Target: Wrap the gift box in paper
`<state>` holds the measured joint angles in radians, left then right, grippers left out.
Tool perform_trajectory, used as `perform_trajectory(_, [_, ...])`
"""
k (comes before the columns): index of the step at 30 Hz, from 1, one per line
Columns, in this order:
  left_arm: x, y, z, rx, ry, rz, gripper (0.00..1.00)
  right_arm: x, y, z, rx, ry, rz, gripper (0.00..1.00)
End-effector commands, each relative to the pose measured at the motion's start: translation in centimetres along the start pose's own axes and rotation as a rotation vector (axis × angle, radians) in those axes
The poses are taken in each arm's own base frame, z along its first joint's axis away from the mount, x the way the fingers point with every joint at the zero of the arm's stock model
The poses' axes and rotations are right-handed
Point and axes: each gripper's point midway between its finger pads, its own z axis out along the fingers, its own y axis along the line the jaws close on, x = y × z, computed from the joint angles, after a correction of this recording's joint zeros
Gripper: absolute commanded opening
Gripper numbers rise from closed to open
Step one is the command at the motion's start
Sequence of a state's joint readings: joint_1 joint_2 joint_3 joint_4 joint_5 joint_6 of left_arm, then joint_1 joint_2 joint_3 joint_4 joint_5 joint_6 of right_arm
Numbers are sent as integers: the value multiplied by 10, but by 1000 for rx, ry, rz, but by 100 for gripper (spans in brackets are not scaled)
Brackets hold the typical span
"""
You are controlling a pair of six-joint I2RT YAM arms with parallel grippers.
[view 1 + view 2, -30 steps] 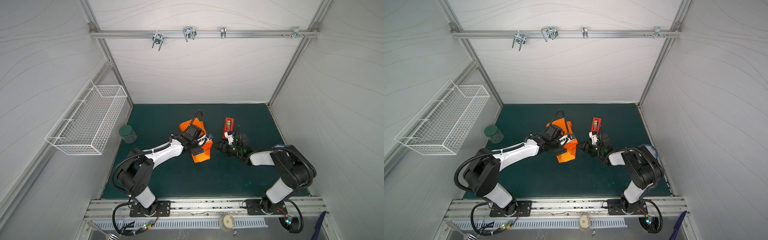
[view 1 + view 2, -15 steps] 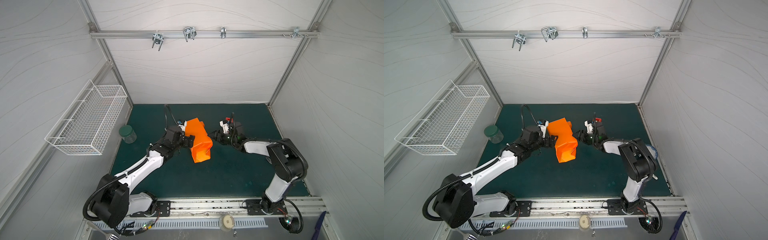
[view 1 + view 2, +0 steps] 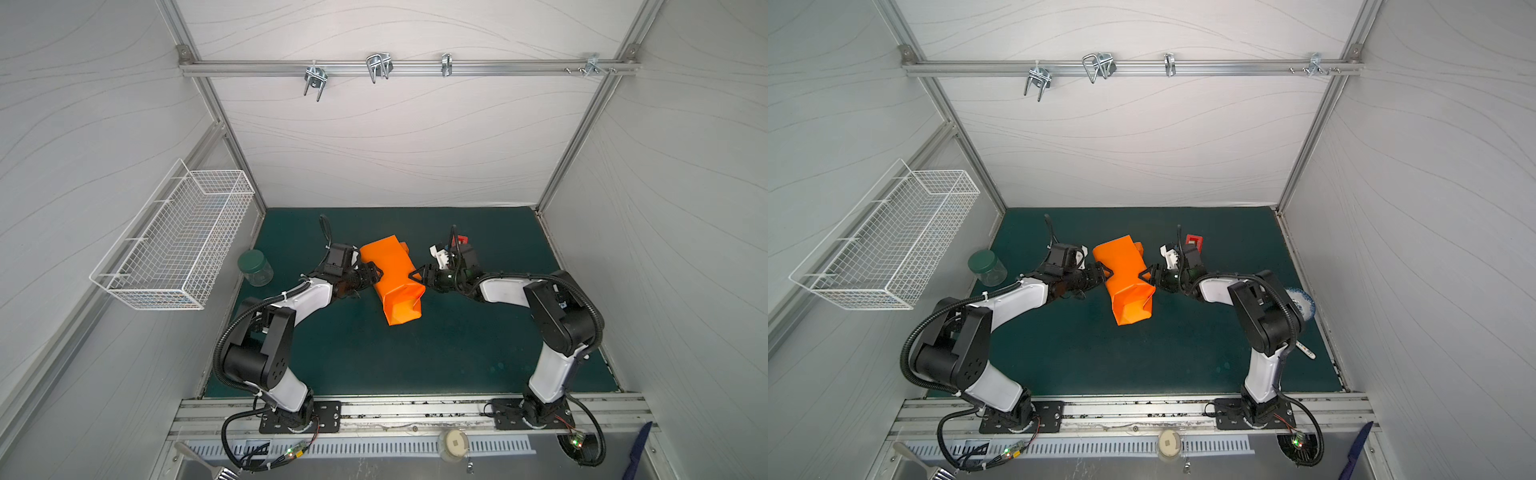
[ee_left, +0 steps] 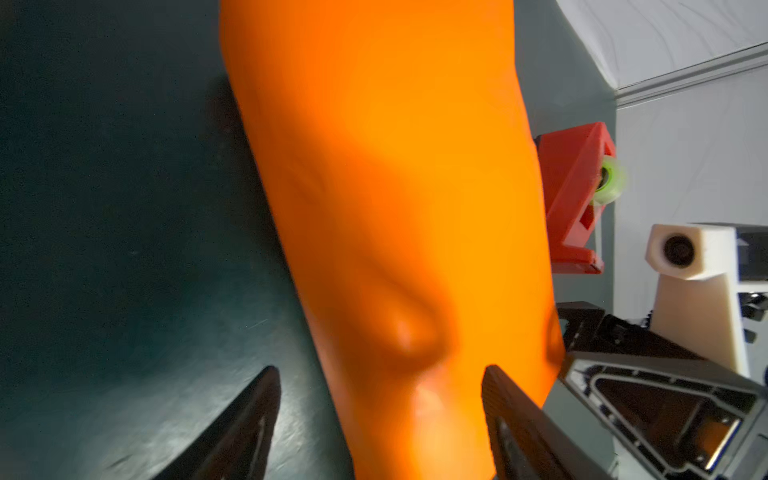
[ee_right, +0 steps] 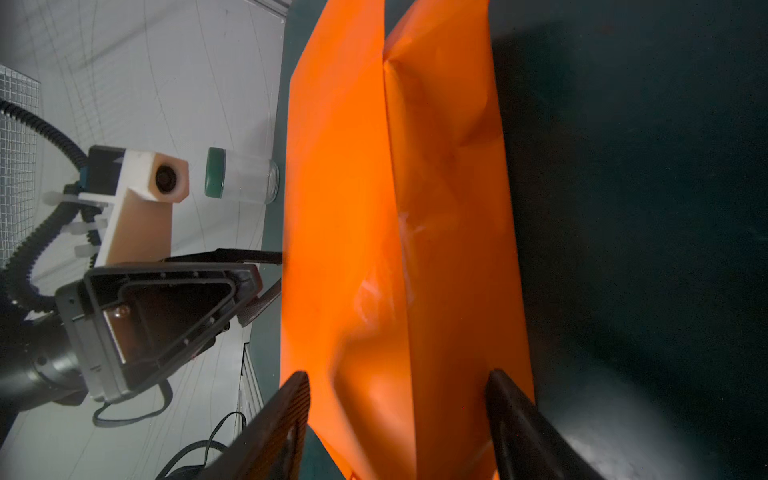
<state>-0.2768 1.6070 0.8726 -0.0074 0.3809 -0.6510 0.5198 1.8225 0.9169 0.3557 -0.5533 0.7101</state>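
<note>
Found the left gripper (image 4: 378, 370) open fairly wide, straddling the side of the paper (image 4: 395, 187): one finger (image 4: 253, 419) clear of it with bare mat (image 4: 124, 208) showing between, the other right up against the orange. Couldn't say as much for the right gripper (image 5: 399, 374). Jaws apart there too, both tips lying over the paper, but honestly couldn't tell whether squeezing a fold or just resting on it. Saw the two facing each other in both top views, left gripper at the paper's left side, right gripper at its right, roughly mid-length. Spotted the paper folded into a long boxy shape in the middle of the mat, angled a bit, with an overlapping seam (image 5: 386, 166) running lengthwise and the near end crumpled. Couldn't make out the box at all, only orange on every face shown. Noticed the red dispenser (image 3: 1194, 240) just behind the right wrist toward the back wall, near the paper's far end but apart from it. Clocked a green-lidded jar (image 3: 254, 268) off by the mat's left edge, well apart, and a wire basket (image 3: 174, 249) up on the left wall.
</note>
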Motion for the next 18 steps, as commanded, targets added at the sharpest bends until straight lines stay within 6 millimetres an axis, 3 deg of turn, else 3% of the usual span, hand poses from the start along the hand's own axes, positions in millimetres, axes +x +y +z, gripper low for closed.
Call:
perform_trajectory(1, [-8,-29,6,110,16,20,76,13,12,-1,-25,35,-14,68])
perform_trajectory(9, [12,-47,17,140,94,82,75,38,19,-11,-22,38,-2,67])
perform_trajectory(14, [25,-58,23,157,139,120,75,62,5,-27,44,11,9,68])
perform_trajectory(18, [18,-56,17,122,110,126,79,66,-13,-49,142,-20,-13,74])
